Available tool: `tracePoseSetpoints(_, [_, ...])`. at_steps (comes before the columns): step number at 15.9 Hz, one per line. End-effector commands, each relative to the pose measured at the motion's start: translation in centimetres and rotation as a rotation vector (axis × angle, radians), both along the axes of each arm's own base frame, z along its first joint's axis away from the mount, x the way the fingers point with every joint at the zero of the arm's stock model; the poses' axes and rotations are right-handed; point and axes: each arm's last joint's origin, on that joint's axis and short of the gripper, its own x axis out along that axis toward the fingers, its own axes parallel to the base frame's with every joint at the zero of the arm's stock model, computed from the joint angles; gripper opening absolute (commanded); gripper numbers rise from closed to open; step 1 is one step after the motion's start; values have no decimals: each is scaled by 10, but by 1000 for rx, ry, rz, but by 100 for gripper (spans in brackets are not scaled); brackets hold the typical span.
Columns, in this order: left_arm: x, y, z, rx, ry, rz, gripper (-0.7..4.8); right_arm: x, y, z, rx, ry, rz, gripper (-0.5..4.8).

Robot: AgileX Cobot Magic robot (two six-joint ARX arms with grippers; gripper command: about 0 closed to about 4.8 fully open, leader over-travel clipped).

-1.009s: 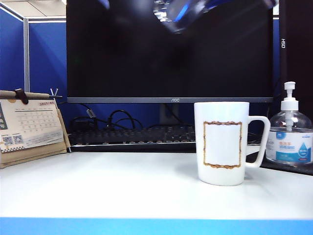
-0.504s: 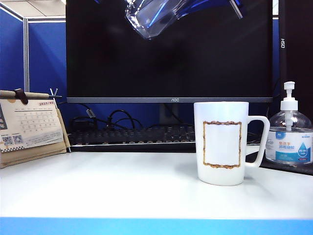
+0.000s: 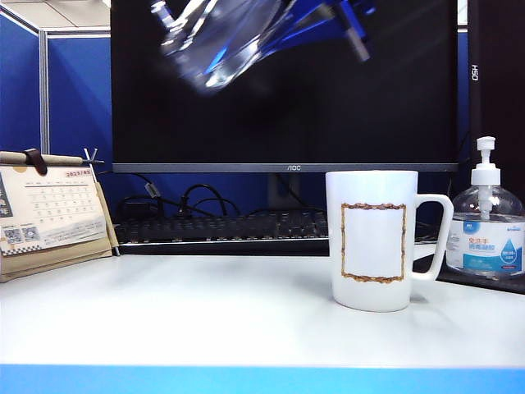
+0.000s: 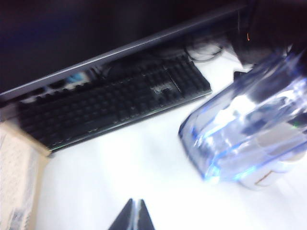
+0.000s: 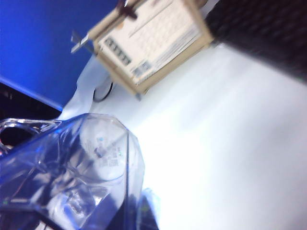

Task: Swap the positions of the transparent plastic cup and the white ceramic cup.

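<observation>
Aloft, transparent plastic cup [image 3: 220, 43] in right hand [image 5: 72, 201]

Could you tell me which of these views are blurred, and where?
Exterior view: transparent plastic cup smeared overhead; white ceramic cup sharp. Left wrist view: soft throughout, shut left gripper empty. Right wrist view: calendar streaked, right gripper hidden behind the cup.

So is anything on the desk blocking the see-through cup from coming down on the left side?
Nothing visible does. The right gripper holds the transparent plastic cup high and tilted; the table below is bare. The white ceramic cup stands off to the right.
</observation>
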Motion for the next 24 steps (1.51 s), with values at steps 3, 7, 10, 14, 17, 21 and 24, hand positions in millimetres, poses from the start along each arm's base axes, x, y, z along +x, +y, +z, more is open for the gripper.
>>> tracePoseSetpoints(3, [-36,19,-39,-22,-35,30,11,5,45,14,-54,-13,106,-5])
tracePoseSetpoints(7, [-69,38,-70,-52,-113,62,4,16,72,4,-105,14,152,-5])
tracePoseSetpoints(10, [-98,53,-77,-106,-191,69,-4,31,81,-31,-183,88,157,-5])
tracePoseSetpoints(14, [-108,58,-77,-165,-211,75,-4,43,93,-65,-255,186,166,-5])
tracePoseSetpoints(17, [-108,58,-78,-165,-203,65,-5,44,101,-68,-312,157,155,-5])
tracePoseSetpoints(21, [-108,57,-78,-171,-200,50,-4,46,110,-52,-430,103,152,-5])
tracePoseSetpoints(24, [-108,57,-78,-172,-199,48,-4,52,120,-46,-527,108,163,-5])
